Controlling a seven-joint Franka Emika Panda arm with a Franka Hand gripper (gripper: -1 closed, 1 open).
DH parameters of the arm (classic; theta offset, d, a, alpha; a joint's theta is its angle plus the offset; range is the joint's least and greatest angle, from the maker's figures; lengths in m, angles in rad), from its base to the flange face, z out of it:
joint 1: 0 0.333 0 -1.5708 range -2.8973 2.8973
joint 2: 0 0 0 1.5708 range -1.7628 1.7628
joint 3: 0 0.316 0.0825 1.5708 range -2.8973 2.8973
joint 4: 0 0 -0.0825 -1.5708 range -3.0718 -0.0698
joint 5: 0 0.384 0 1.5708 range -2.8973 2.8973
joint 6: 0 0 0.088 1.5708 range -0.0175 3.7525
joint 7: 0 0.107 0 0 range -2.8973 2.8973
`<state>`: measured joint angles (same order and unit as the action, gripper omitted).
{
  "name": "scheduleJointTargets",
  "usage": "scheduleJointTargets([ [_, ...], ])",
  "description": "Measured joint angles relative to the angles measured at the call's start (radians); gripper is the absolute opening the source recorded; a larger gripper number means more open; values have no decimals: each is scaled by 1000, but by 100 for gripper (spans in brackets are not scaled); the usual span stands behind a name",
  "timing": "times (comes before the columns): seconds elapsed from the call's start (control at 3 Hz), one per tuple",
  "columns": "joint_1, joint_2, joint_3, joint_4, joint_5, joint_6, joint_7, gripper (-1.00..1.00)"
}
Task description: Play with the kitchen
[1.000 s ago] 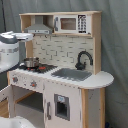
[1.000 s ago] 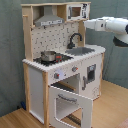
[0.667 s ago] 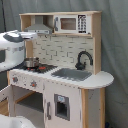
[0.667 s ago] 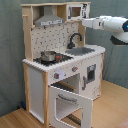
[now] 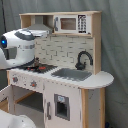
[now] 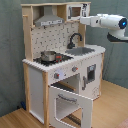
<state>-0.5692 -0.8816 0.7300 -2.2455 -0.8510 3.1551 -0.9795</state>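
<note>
One arm (image 6: pixel 107 22) reaches from the right of the second exterior view toward the top shelf of the kitchen (image 6: pixel 60 65), oven door (image 6: pixel 70 102) hanging open; I cannot tell whether its fingers are apart.

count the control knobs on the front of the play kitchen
2 knobs show in the second exterior view, side by side on the front panel under the hob: one toward the second exterior view's left, one right of it. Others may be hidden.

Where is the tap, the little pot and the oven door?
Tap (image 6: pixel 74 39), second exterior view: on its black curved neck.
Little pot (image 6: pixel 48 55), second exterior view: on its side wall.
Oven door (image 6: pixel 64 106), second exterior view: on the open door's window.
</note>
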Motion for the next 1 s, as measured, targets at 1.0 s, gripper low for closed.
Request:
scheduleJointTargets([
  [1.0, -164, 190, 73, 167, 1, 25, -41, 100],
])
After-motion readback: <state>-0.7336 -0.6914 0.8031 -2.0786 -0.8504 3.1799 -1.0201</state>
